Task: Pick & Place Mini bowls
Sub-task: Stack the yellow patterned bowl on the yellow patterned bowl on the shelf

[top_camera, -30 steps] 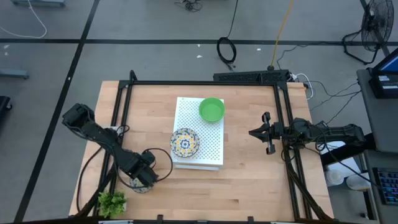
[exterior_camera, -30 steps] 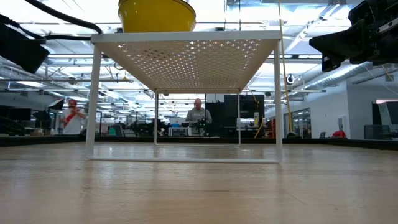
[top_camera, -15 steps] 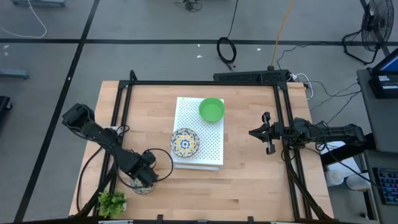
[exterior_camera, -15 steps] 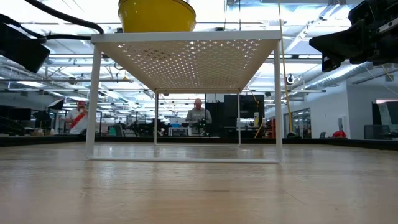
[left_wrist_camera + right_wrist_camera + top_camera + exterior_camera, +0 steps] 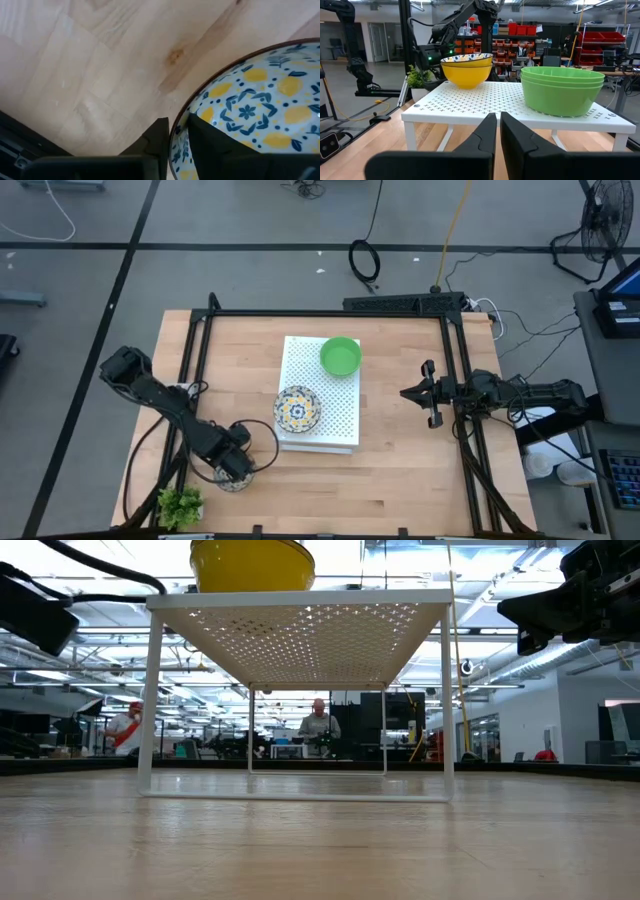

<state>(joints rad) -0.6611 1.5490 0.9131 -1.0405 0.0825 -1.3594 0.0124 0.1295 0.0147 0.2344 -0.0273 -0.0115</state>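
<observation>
A cream bowl with a blue-and-yellow pattern [image 5: 233, 481] [image 5: 260, 110] is at the table's near left, and my left gripper [image 5: 235, 466] [image 5: 179, 125] is part open around its rim. Patterned bowls, yellow outside [image 5: 297, 408] [image 5: 466, 70], are stacked on the near end of the white perforated board [image 5: 340, 425]. Green bowls [image 5: 340, 356] [image 5: 562, 90] are stacked on its far end. My right gripper [image 5: 425, 393] [image 5: 498, 130] is shut and empty, level above the table right of the board. My left gripper is astride the patterned bowl's rim [image 5: 186, 111], one finger inside the bowl [image 5: 215, 140] and one outside [image 5: 157, 137]. The fingers come from above, pointing down. Whether the bowl's foot is on the table, I cannot tell.
A small green plant [image 5: 180, 505] stands at the near left corner, close to my left gripper. The board stands on legs [image 5: 148, 700] in the table's middle. A black frame [image 5: 320, 313] runs round the table's far and side edges. People show in the room behind [image 5: 319, 722].
</observation>
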